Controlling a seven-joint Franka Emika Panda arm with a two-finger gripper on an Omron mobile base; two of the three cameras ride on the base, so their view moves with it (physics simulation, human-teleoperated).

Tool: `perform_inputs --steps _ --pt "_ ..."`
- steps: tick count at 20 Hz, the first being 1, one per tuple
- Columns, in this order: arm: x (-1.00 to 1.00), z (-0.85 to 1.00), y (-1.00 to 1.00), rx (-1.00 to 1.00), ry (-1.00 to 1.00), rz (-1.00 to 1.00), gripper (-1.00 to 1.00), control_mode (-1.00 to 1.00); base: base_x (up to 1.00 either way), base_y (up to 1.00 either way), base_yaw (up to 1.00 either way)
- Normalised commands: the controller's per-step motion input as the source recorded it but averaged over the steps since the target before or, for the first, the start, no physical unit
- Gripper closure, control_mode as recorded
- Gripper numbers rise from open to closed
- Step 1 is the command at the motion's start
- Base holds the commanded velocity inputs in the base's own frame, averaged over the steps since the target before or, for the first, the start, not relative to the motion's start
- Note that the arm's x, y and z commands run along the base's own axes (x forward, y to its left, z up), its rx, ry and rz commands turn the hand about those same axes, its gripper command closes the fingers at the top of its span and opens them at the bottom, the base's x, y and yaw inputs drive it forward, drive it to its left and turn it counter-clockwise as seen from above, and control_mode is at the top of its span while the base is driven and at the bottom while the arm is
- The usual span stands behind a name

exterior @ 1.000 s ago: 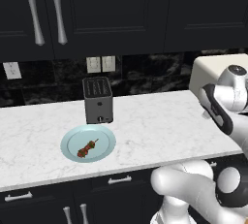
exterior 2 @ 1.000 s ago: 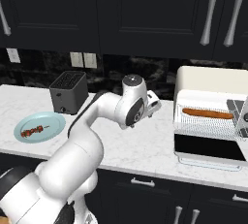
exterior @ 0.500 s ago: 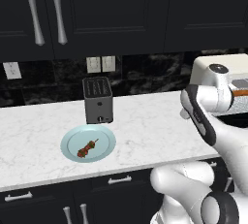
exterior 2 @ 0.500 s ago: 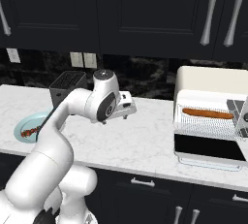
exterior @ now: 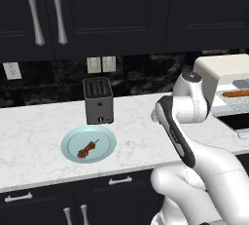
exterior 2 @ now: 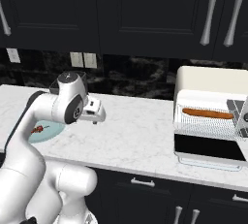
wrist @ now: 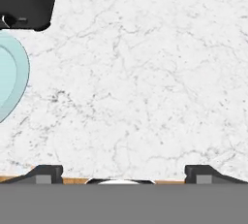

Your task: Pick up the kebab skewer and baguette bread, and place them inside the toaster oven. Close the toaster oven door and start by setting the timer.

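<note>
Nearest the cameras, the white arm bends over the marble counter (exterior 2: pixel 145 131), and its gripper (wrist: pixel 123 173) hangs above bare stone with both tips spread wide and nothing between them: released, empty. Just left of it in the hand view lies the rim of a pale blue plate (wrist: pixel 22 75), with the corner of a dark slot toaster (wrist: pixel 26 0) above that. On the plate rests the kebab skewer (exterior: pixel 88 149), a short stick of red and brown chunks; in the left base view its long axis runs diagonally, lower left to upper right. The plate sits just in front of the toaster, near the counter's front edge. Farther along the counter, well apart on the arm's other side, stands the toaster oven (exterior 2: pixel 213 85) with its door (exterior 2: pixel 208 146) dropped open and the baguette bread (exterior 2: pixel 208 114) already lying lengthwise on the rack. Judged from this layout, the skewer is the remaining item: the gripper must travel toward the plate side and probably close across the stick.
</note>
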Motion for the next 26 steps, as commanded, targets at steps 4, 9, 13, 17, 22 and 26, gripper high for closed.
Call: perform_inputs --steps 4,9,13,17,22,26 --pt "-0.15 0.10 0.96 0.25 0.07 -0.29 -1.00 -1.00 0.00 0.00 0.00" --pt "-0.20 0.00 0.99 0.21 0.10 -0.30 -1.00 -1.00 0.00 0.00 0.00" --pt "-0.02 0.00 0.94 0.05 0.15 -0.21 -1.00 -1.00 0.00 0.00 0.00" --pt "0.33 -0.14 0.66 -0.02 0.03 -0.11 -1.00 -1.00 0.00 0.00 0.00" --pt "0.38 -0.15 0.51 0.03 0.03 -0.07 -1.00 -1.00 0.00 0.00 0.00" --pt "0.06 -0.18 0.49 0.12 0.14 -0.04 -1.00 -1.00 0.00 0.00 0.00"
